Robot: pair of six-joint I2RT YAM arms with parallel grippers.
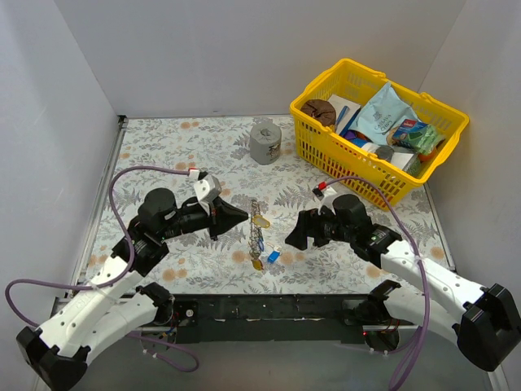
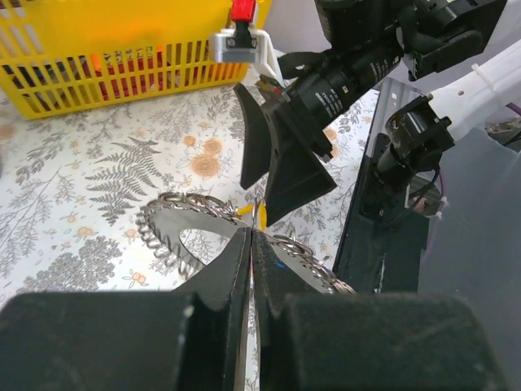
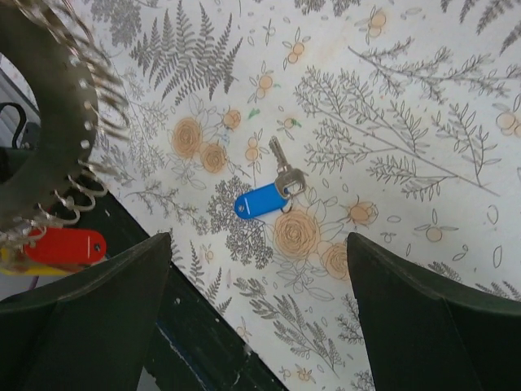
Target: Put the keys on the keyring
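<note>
Step in hand: fetching the next key. Your left hand is pinched shut on the keyring, holding it upright off your right hand's left side. Your right hand hovers wide open, pointing left and partly down, with the blue key on the table between its fingers. Next move, probably: lower and close on the key.

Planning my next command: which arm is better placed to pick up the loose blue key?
Right. The right pincer is open and hangs over the blue key, which sits centred in the right wrist view. The left pincer is shut on the keyring, so it is occupied.
</note>
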